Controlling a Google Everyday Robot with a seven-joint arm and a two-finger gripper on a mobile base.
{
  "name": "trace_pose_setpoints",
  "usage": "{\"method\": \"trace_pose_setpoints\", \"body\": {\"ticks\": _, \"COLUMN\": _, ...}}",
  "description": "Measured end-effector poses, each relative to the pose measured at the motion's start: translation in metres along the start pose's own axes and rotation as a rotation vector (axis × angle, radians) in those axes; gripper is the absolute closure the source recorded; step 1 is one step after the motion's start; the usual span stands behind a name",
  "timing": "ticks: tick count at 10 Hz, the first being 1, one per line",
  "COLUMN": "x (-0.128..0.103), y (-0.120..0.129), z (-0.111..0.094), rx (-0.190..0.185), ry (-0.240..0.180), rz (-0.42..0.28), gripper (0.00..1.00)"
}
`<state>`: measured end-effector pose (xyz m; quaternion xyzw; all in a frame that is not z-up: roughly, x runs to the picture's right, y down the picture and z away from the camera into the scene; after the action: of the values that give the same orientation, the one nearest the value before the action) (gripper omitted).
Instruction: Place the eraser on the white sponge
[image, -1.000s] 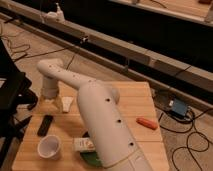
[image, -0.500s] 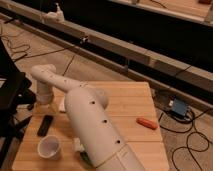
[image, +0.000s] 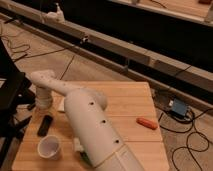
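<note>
The eraser (image: 45, 125) is a small black bar lying flat on the wooden table (image: 125, 102) near its left edge. The white sponge (image: 60, 104) lies a little behind and to the right of it, partly covered by my white arm (image: 92, 125). My arm reaches from the bottom of the view to the table's left side, then bends down. My gripper (image: 43, 107) hangs at the end of the wrist, just above and behind the eraser and left of the sponge. It holds nothing that I can see.
A white cup (image: 49, 147) stands at the front left. An orange oblong piece (image: 146, 122) lies at the right. A carton (image: 79, 146) shows beside my arm. A blue box (image: 178, 107) and cables lie on the floor; dark equipment (image: 10, 87) stands left.
My arm has swung left across the table. The wrist and gripper have moved from near the sponge toward the left edge, above the eraser. The eraser, sponge and cup have not moved.
</note>
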<state>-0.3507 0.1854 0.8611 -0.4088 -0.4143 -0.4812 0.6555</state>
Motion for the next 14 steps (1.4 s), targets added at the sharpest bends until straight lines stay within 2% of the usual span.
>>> {"method": "trace_pose_setpoints", "body": {"ticks": 3, "x": -0.005, "y": 0.002, "z": 0.004, "rx": 0.048, "ry": -0.023, "rz": -0.011, "gripper": 0.20}}
{"method": "trace_pose_setpoints", "body": {"ticks": 5, "x": -0.006, "y": 0.006, "z": 0.006, "rx": 0.062, "ry": -0.029, "rz": -0.019, "gripper": 0.20}}
{"method": "trace_pose_setpoints", "body": {"ticks": 7, "x": -0.003, "y": 0.010, "z": 0.007, "rx": 0.082, "ry": -0.030, "rz": -0.005, "gripper": 0.27}}
{"method": "trace_pose_setpoints", "body": {"ticks": 11, "x": 0.006, "y": 0.020, "z": 0.000, "rx": 0.146, "ry": -0.009, "rz": 0.071, "gripper": 0.69}}
{"method": "trace_pose_setpoints", "body": {"ticks": 14, "x": 0.005, "y": 0.026, "z": -0.004, "rx": 0.166, "ry": -0.002, "rz": 0.084, "gripper": 0.96}}
